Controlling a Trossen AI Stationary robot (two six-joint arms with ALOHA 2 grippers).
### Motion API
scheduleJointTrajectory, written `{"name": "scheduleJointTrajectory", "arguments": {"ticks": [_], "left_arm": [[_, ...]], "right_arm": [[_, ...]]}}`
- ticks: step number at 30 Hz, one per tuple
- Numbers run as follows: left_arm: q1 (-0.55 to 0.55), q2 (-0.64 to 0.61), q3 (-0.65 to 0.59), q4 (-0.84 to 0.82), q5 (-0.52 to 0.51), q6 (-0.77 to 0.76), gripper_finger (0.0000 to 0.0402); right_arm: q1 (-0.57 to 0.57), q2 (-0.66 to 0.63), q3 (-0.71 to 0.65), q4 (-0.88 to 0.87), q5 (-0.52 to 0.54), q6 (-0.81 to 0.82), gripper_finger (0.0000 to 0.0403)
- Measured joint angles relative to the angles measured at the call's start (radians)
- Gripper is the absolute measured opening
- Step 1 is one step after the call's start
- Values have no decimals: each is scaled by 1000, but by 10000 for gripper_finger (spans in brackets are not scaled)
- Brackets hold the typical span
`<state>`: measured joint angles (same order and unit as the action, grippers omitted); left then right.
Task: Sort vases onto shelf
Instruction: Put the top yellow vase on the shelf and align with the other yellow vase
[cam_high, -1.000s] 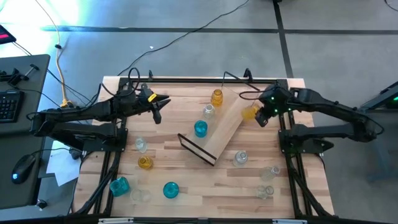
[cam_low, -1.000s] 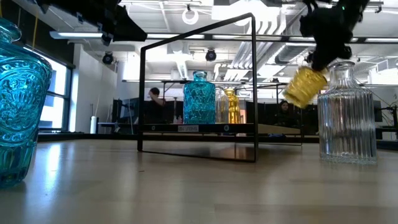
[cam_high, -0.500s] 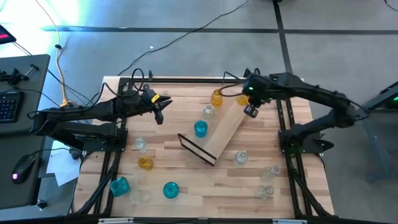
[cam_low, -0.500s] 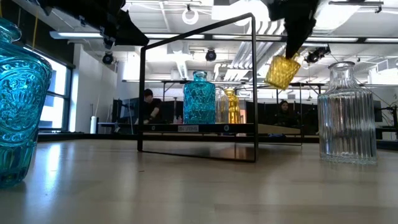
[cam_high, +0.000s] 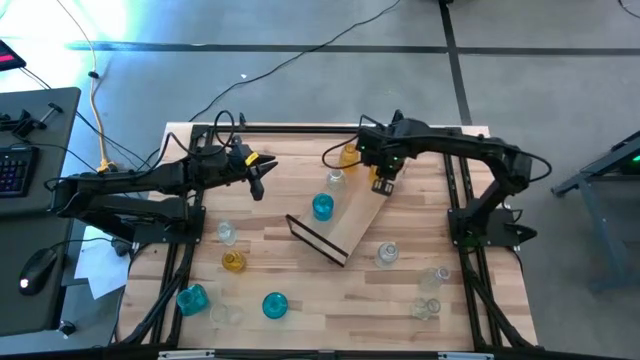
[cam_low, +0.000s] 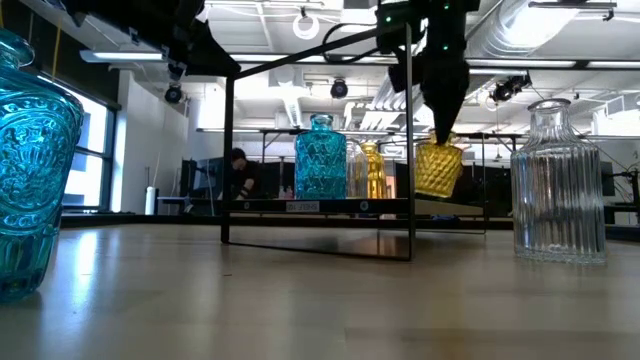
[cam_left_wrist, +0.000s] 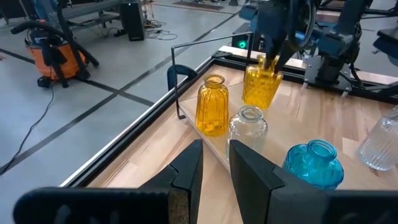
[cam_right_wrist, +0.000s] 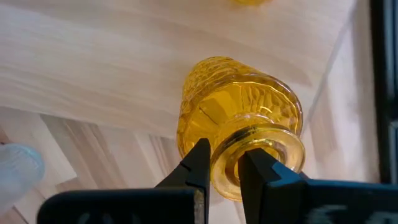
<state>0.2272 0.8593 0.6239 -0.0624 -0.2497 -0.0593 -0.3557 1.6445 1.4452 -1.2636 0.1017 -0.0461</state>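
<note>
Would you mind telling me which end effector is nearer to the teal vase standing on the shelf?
The right. The right end effector holds an amber vase over the shelf, a short way from the teal vase. The left end effector hovers farther off, beyond the shelf's side.

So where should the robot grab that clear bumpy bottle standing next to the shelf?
Probably by its narrow neck, coming straight down from above. The clear bottle stands upright, apart from the shelf, with a wide ribbed body and a slimmer neck on top that two fingers could close around. The right gripper holds the yellow bottle by its rim instead, one finger inside the mouth and one outside.
</note>
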Motion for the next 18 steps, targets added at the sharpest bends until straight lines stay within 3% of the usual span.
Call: {"name": "scheduleJointTrajectory", "arguments": {"ticks": [10,18], "left_arm": [[0,0,0,6,0,4,71],[0,0,0,8,0,9,71]], "right_arm": [[-29,14,1,28,-13,-24,32],[-32,14,1,89,-84,-41,33]]}}
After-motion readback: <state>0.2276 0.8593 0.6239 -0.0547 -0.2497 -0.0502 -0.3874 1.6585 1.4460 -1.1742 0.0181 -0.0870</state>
